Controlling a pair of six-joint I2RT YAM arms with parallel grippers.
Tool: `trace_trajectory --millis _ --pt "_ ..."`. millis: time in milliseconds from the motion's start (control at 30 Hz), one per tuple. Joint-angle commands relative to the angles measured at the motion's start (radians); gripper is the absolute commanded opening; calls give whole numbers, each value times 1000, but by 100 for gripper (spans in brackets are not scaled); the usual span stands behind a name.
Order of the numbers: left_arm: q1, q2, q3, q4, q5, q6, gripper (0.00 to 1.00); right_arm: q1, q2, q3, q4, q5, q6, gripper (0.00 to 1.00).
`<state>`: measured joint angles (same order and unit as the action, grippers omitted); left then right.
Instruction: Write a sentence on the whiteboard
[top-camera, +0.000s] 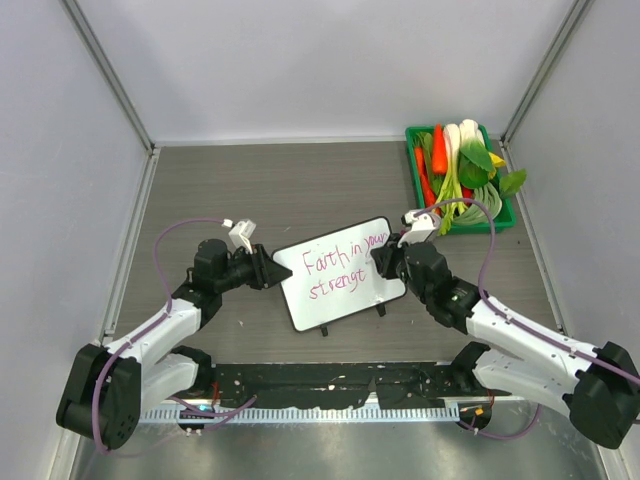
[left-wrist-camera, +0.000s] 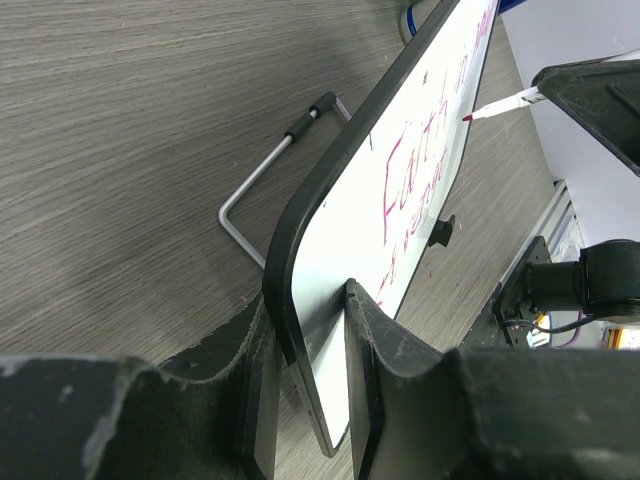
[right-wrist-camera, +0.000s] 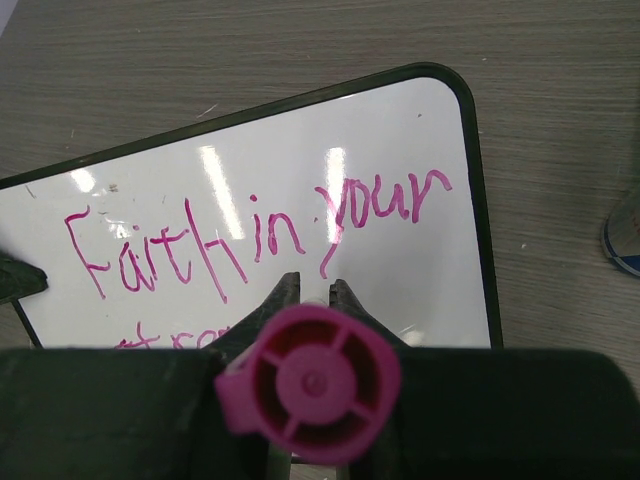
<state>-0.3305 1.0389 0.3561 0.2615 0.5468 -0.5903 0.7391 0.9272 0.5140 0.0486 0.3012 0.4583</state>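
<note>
— At the middle of the grey wood-grain tabletop (top-camera: 250, 180), item one?
— Small white rectangular whiteboard (top-camera: 340, 305) with rounded corners and a thin dark edge, tilted up on two black feet (top-camera: 325, 329), between the two arms
— Text on it?
— Pink-magenta handwritten sentence (top-camera: 345, 265), two lines: "Faith in your" above, "strengt" below
— Left gripper (left-wrist-camera: 310, 330)?
— Jaws clamped on the whiteboard's left edge, one finger on each face
— Right gripper (right-wrist-camera: 315, 290)?
— Closed around a white-barrelled marker (right-wrist-camera: 310, 385) with a magenta end cap; tip at the board's right part, contact not discernible
— Anything else?
— Green plastic tray (top-camera: 412, 140) of carrots and leafy vegetables, far right corner, well apart from the board
</note>
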Motion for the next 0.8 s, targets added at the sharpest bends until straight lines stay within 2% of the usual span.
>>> trace_trajectory --millis 0,767 --pt "5 15 -8 -28 -54 70 0 -4 21 41 59 32 -17 2" --pt "7 16 -8 -28 -56 70 0 -3 -40 -95 -1 -8 16 2"
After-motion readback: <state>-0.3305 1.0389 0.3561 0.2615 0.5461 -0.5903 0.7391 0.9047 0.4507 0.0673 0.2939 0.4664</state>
